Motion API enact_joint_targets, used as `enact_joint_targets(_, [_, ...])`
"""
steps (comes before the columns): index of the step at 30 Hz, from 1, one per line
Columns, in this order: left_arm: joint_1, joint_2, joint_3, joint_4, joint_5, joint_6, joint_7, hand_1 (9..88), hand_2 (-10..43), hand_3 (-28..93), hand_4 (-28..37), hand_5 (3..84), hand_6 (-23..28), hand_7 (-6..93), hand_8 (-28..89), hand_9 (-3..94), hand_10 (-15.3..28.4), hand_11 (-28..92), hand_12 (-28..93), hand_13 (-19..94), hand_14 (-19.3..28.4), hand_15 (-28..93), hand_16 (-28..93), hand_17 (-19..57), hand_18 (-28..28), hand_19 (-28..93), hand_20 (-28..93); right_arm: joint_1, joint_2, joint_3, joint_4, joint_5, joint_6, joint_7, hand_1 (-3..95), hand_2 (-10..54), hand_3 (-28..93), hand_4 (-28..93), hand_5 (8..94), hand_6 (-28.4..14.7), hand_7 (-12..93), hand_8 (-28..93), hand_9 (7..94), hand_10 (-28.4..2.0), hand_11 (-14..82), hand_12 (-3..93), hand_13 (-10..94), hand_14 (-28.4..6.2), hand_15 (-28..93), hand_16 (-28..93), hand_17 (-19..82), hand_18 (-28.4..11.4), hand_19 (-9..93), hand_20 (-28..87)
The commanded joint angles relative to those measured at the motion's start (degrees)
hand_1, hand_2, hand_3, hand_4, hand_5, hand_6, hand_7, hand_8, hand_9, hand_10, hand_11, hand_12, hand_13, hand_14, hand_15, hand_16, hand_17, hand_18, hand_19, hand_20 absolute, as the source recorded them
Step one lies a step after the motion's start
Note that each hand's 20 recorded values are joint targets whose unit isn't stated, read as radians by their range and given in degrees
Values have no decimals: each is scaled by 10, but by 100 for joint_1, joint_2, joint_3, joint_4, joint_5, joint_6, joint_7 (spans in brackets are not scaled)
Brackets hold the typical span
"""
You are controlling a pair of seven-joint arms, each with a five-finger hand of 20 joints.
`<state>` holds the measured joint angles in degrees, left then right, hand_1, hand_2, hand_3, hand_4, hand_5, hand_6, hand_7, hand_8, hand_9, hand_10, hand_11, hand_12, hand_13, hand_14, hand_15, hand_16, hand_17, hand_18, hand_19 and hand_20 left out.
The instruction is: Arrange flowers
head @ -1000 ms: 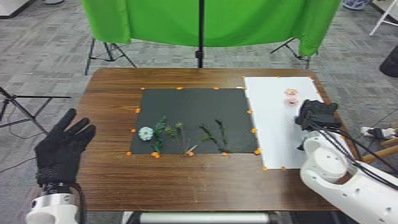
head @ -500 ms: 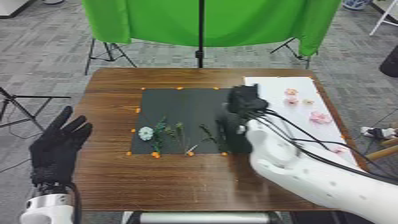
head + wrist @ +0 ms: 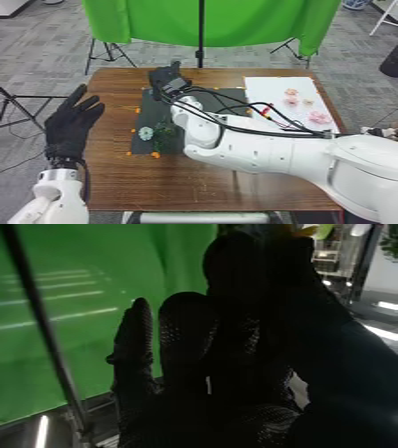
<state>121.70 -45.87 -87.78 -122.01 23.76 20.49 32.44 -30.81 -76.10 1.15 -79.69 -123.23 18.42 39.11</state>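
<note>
In the head view my right hand (image 3: 167,80) is over the upper left corner of the dark mat (image 3: 142,107), its forearm crossing the mat. In the right wrist view the fingers of this hand (image 3: 191,339) are extended; I make out nothing held. My left hand (image 3: 69,125), fingers straight, is over the table's left edge. A pale blue flower (image 3: 146,133) and a leafy green stem (image 3: 163,131) lie at the mat's lower left. Pink flowers (image 3: 290,100) (image 3: 320,117) and a small cream flower (image 3: 308,102) are on the white sheet (image 3: 266,90).
The brown table (image 3: 142,185) has orange markers (image 3: 155,155) around the mat. A green cloth (image 3: 151,22) hangs on a stand beyond the far edge. My right arm hides part of the mat and the lower part of the white sheet.
My right hand has swung from the white sheet leftward and away across the dark mat, uncovering flowers on the sheet. My left hand has shifted slightly right and away.
</note>
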Motion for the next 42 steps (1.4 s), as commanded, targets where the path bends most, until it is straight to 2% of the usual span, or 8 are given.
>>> enact_joint_targets(1, [55, -106, -134, -16, 162, -178, -87, 229, 61, 839, -260, 380, 97, 93, -80, 362, 210, 281, 111, 243, 280, 614, -113, -81, 272, 579, 61, -662, -30, 400, -89, -286, -754, -89, 511, -95, 679, -283, 848, 60, 183, -13, 843, -59, 339, 348, 632, -60, 787, 255, 133, -204, 746, 483])
enact_joint_targets(13, [64, -140, -61, 63, 211, -378, 2, 229, 60, 839, -260, 381, 97, 93, -80, 362, 210, 281, 111, 243, 281, 614, -113, -81, 272, 579, 61, -459, -50, -53, 4, -85, -717, 333, 520, -95, 631, -283, 841, 65, 175, -20, 827, -64, 393, 304, 631, -62, 790, 247, 134, -204, 746, 483])
enact_joint_targets(16, [173, -68, -68, 102, 140, -457, 192, 228, 60, 840, -260, 380, 97, 93, -80, 361, 209, 282, 111, 243, 281, 613, -113, -81, 272, 579, 60, -437, -38, -63, -51, -11, -824, 337, 519, -95, 601, -283, 811, 63, 165, -27, 811, -70, 427, 273, 626, -64, 792, 249, 134, -205, 749, 483])
enact_joint_targets(27, [70, -267, -42, 85, 269, -367, -72, 231, 61, 838, -260, 381, 97, 93, -80, 362, 210, 281, 111, 243, 281, 613, -113, -81, 273, 580, 61, -560, -50, 146, -174, 36, -957, 497, 397, -95, 713, -283, 672, 46, 177, -141, 749, -96, 504, 214, 593, -82, 810, 233, 119, -215, 753, 500])
enact_joint_targets(29, [-24, -357, -23, 80, 349, -298, -240, 232, 61, 838, -260, 380, 97, 93, -80, 362, 210, 282, 111, 243, 282, 614, -113, -81, 273, 580, 60, -569, -67, 168, -159, 8, -797, 533, 389, -95, 705, -283, 671, 42, 177, -142, 748, -99, 507, 212, 592, -86, 813, 230, 120, -217, 757, 501])
enact_joint_targets(31, [247, -281, -91, 90, 238, -382, -29, 232, 61, 837, -260, 381, 97, 93, -80, 361, 210, 281, 111, 243, 281, 614, -113, -81, 273, 580, 60, -629, -75, 301, -181, 14, -769, 530, 381, -95, 702, -283, 673, 38, 176, -142, 751, -101, 511, 211, 594, -89, 815, 228, 124, -219, 760, 503])
enact_joint_targets(39, [652, -770, -312, -71, 308, -140, -295, 228, 61, 837, -260, 381, 97, 92, -80, 362, 209, 281, 112, 243, 281, 614, -113, -81, 272, 580, 60, -856, 245, 805, -774, 35, -455, 778, 368, -95, 728, -283, 680, 31, 172, -140, 753, -105, 514, 207, 598, -95, 818, 221, 133, -227, 770, 503])
enact_joint_targets(42, [924, -763, -272, -118, 133, -97, -49, 227, 62, 837, -262, 381, 96, 93, -80, 363, 209, 282, 112, 244, 282, 614, -113, -80, 273, 580, 61, -1122, 708, 1197, -1430, 142, -383, 804, 365, -95, 731, -283, 681, 19, 167, -139, 752, -106, 512, 207, 598, -103, 816, 219, 133, -231, 772, 502])
